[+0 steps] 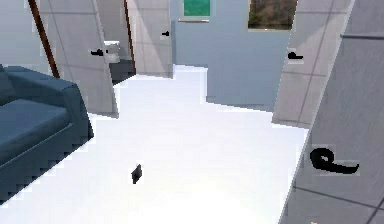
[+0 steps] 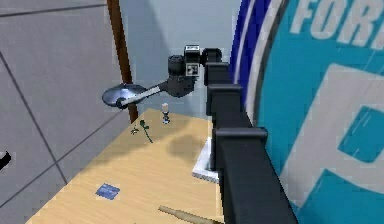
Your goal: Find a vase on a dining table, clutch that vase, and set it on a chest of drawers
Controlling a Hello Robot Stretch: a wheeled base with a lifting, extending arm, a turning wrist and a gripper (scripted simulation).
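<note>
Left of the gripper [image 2: 143, 95], a grey wall [image 2: 50, 90] and brown post [image 2: 121, 45] stand close. The gripper grasps a shallow grey-blue vase [image 2: 120, 95], seemingly clear above the wooden tabletop [image 2: 120, 170], long axis level, pointing leftward away. Right, a blue panel [image 2: 330, 120] crowds the arm [image 2: 235, 150].

You're in a home: a dark blue sofa [image 1: 35, 115] sits at the forward view's left, and grey panelled doors [image 1: 75, 50] with black lever handles [image 1: 293, 55] stand ajar around a pale floor [image 1: 200, 150]. Through one doorway you can see what looks like a toilet [image 1: 112, 48]. A framed picture [image 1: 272, 14] hangs on the far wall, and the arm side view gives you a wooden tabletop [image 2: 120, 170].
</note>
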